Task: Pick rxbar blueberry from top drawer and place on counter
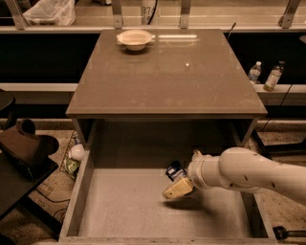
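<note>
The rxbar blueberry (175,171), a small dark blue bar, lies tilted on the pale floor toward the back right of the open top drawer (79,191). My gripper (181,178) reaches in from the right on a white arm and is right against the bar, just in front of and below it. It is open and does not grip the bar. The glossy brown-grey counter (167,76) lies above and behind the drawer.
A pale bowl (135,39) stands at the counter's far left. Two bottles (264,75) stand on a ledge to the right. A dark bulky object (24,150) sits at the left, beside the drawer. A plastic bag (50,12) lies on the far ledge.
</note>
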